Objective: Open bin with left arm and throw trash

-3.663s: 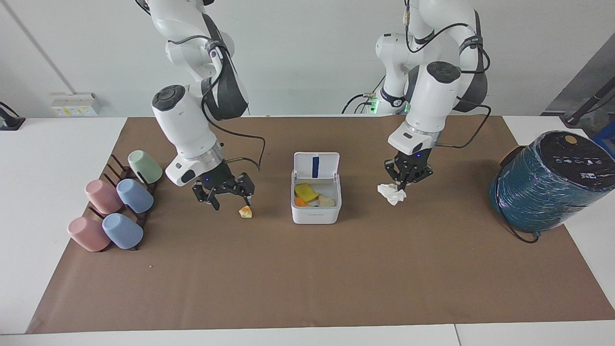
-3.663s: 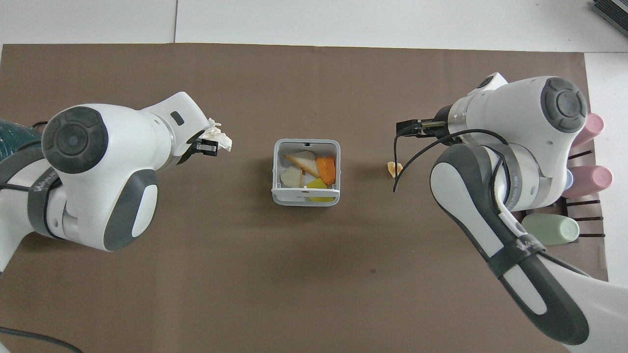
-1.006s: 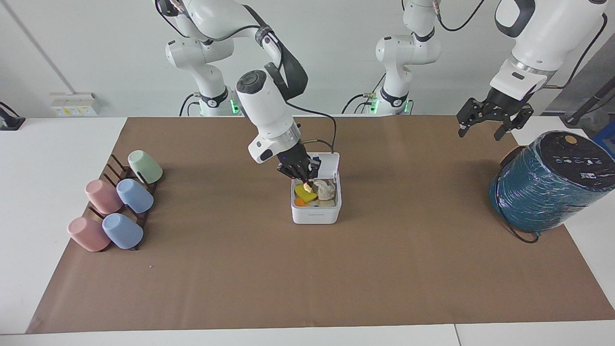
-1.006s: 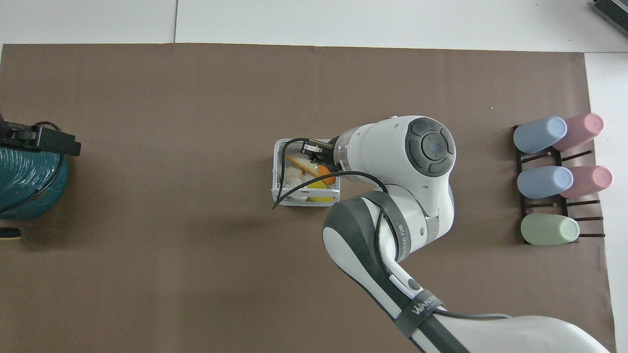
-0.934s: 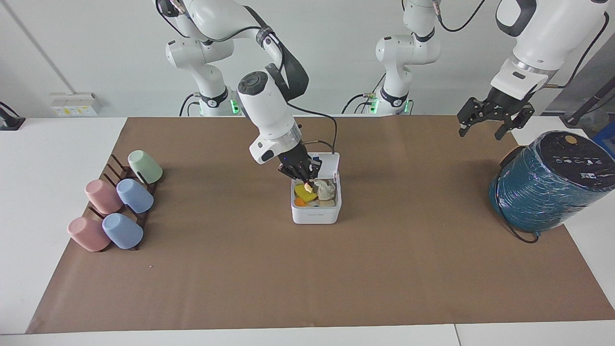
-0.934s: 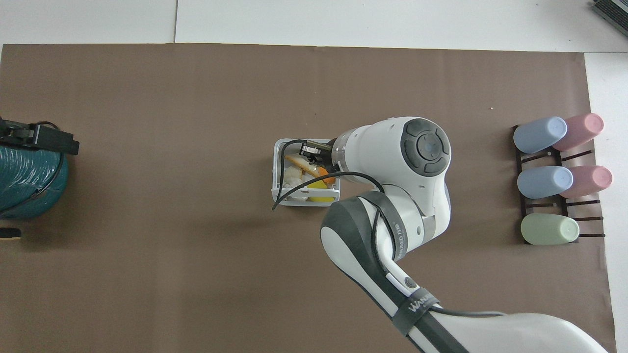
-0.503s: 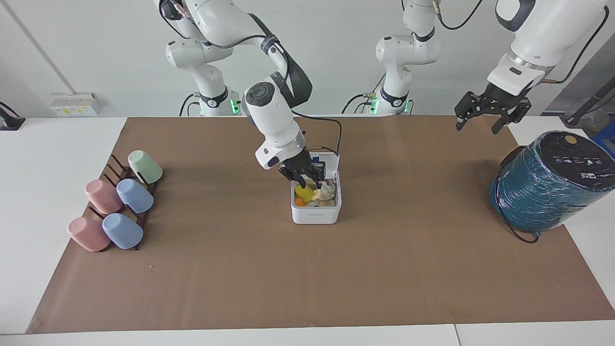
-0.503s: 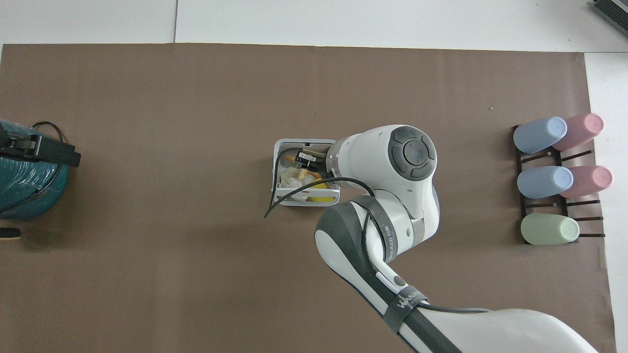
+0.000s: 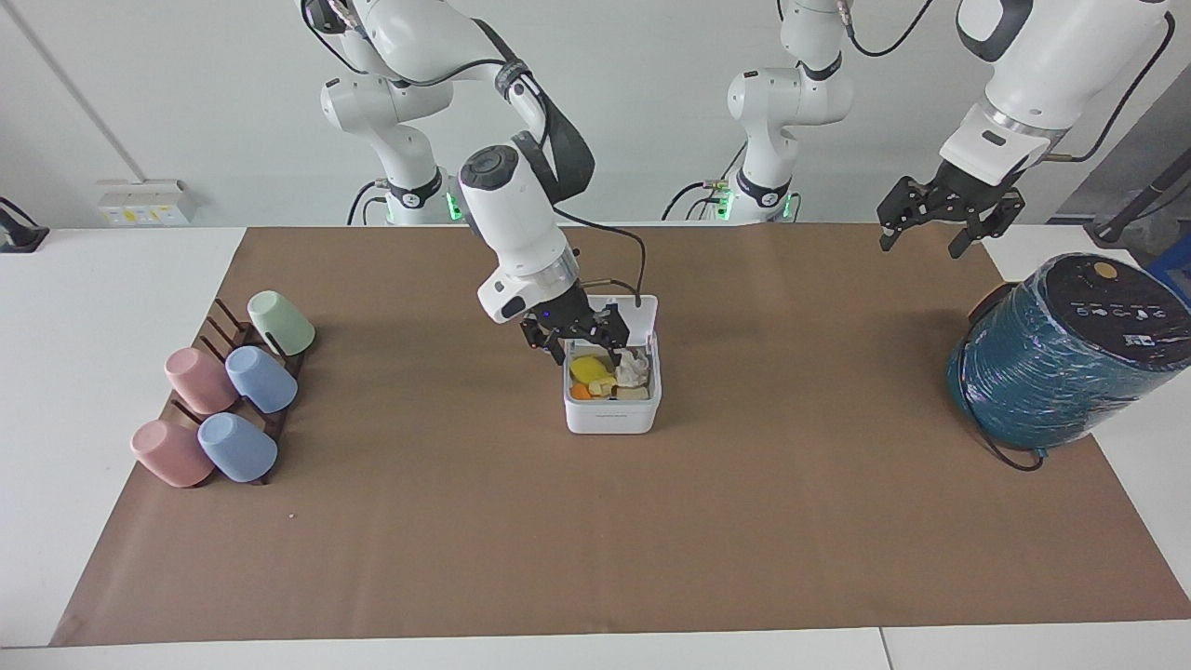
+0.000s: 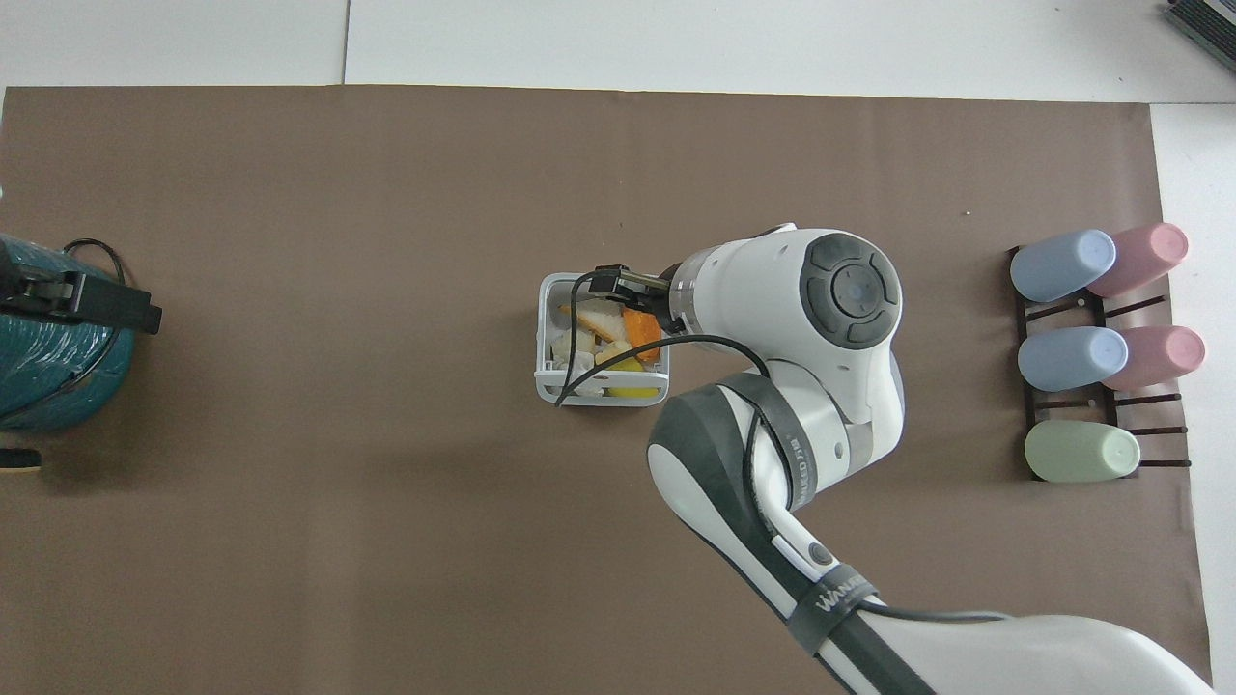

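- Facing view: right gripper [image 9: 588,345] hung just over the bin [image 9: 611,412], mid-bench, lid propped open for dumping; fingers apart and empty, trash [image 9: 609,377] lying inside.
- Left gripper [image 9: 938,219] waited, fingers apart, over the bench edge by the teal cylinder [image 9: 1061,358], clear of the bin.
- Overhead view: scraps [image 10: 606,338] sat within the bin walls [image 10: 543,333]; cups [image 10: 1062,265] racked at the right arm's end.

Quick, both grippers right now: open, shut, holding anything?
Left gripper: open, empty, raised beside the teal cylinder.
Right gripper: open, empty, over the bin.
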`<state>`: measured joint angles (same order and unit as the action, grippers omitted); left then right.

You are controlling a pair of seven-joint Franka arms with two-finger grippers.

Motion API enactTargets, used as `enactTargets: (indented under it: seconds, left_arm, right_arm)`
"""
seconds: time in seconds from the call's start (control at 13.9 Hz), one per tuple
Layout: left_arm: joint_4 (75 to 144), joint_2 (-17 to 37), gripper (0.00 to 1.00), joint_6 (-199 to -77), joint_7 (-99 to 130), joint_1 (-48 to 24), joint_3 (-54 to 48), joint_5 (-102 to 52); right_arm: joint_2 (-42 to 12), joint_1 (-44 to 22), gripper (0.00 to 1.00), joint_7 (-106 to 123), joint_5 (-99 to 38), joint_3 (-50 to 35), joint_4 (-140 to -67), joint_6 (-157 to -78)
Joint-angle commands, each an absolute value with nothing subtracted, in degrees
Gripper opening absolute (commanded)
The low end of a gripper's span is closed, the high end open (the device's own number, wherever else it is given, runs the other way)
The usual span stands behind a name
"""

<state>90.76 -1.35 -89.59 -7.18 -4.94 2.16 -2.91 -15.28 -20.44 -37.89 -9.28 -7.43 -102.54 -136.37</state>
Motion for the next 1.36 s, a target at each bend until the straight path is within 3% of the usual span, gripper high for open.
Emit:
enactTargets:
  seconds: [0.0, 0.36, 0.65, 1.08, 1.29]
  left_arm:
    - [92.46, -2.90, 1.00, -89.74, -7.12, -5.10, 2.11, -1.85]
    - [92.63, -2.99, 1.00, -90.00, -6.94, -4.75, 2.11, -1.85]
    - [93.25, -3.16, 1.00, -90.53, -6.86, -4.83, 2.11, -1.85]
    - [92.99, -3.08, 1.00, -90.44, -6.85, -4.75, 2.11, -1.85]
    - [92.81, -3.08, 1.00, -89.91, -7.03, -4.75, 2.11, -1.67]
  right_arm:
    - [-12.93, -15.40, 1.00, -36.65, -2.13, -8.00, -102.04, -135.97]
    - [-6.52, -4.77, 1.00, -22.01, -0.18, -8.00, -101.78, -126.76]
    - [-2.03, 2.10, 1.00, -10.74, -0.26, -7.56, -98.89, -114.56]
    - [-0.27, 2.90, 1.00, -3.88, -0.09, -1.94, -88.52, -92.23]
    - [1.49, 2.73, 1.00, -2.90, 0.18, -1.93, -88.68, -87.80]
